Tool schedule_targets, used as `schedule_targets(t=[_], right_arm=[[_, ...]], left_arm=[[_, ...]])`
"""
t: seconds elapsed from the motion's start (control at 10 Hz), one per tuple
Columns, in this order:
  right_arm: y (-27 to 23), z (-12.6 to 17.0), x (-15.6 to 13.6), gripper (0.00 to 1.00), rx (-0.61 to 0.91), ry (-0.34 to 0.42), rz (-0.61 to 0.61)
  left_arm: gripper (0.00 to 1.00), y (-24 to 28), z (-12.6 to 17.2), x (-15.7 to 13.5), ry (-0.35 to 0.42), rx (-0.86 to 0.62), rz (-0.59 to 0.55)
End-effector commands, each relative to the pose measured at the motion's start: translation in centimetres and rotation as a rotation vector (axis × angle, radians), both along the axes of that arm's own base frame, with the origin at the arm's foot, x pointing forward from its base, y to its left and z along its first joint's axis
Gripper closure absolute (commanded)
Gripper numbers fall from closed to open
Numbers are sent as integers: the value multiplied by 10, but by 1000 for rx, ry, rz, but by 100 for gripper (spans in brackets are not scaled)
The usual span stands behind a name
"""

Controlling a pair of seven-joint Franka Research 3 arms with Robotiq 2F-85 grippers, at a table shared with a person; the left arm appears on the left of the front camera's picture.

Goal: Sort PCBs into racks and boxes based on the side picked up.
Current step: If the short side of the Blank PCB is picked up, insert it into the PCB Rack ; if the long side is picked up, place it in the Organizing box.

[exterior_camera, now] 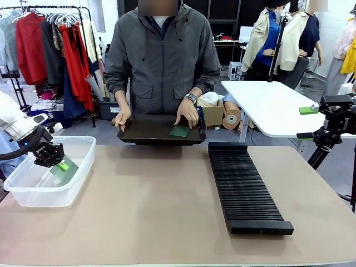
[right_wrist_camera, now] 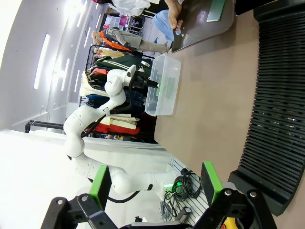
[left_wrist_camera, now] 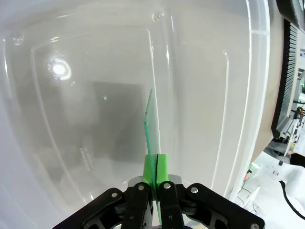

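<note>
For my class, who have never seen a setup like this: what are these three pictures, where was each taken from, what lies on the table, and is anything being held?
These show one moment at a table with two white robot arms. The front picture looks across the table at a person opposite. The other two come from cameras on each arm's wrist, looking along its fingers.

On the table sit a clear box on the robot's left and a long black slotted rack on its right. The person holds a shallow black tray at the far edge, with a small dark green board on it.

The left hand is shut on a thin green board, held edge-on down inside the box. The right hand is open and holds nothing, off to the side above the table.
</note>
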State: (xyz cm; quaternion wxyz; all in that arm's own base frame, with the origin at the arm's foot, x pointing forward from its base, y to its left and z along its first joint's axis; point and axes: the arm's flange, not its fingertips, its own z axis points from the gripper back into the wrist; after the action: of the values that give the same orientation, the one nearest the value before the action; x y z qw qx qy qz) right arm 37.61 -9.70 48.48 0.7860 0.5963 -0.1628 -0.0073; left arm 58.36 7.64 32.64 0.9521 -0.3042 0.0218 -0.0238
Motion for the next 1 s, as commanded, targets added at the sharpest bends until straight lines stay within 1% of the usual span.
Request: schedule_targets(t=[0.0, 0.2, 0.4, 0.7, 0.9], right_arm=[[2, 2, -1, 0, 11, -11, -13], [2, 2, -1, 0, 11, -11, -13], [2, 2, -1, 0, 11, -11, -13], [2, 2, -1, 0, 11, -11, -13], [2, 2, -1, 0, 11, -11, -13]], left_arm=[[71, 3, -1, 4, -17, -14, 1], [38, 0, 7, 3, -28, 6, 8], [0, -2, 23, -1, -44, 34, 7], [0, -9, 52, -10, -48, 84, 30], [0, -11, 60, -13, -45, 117, 35]])
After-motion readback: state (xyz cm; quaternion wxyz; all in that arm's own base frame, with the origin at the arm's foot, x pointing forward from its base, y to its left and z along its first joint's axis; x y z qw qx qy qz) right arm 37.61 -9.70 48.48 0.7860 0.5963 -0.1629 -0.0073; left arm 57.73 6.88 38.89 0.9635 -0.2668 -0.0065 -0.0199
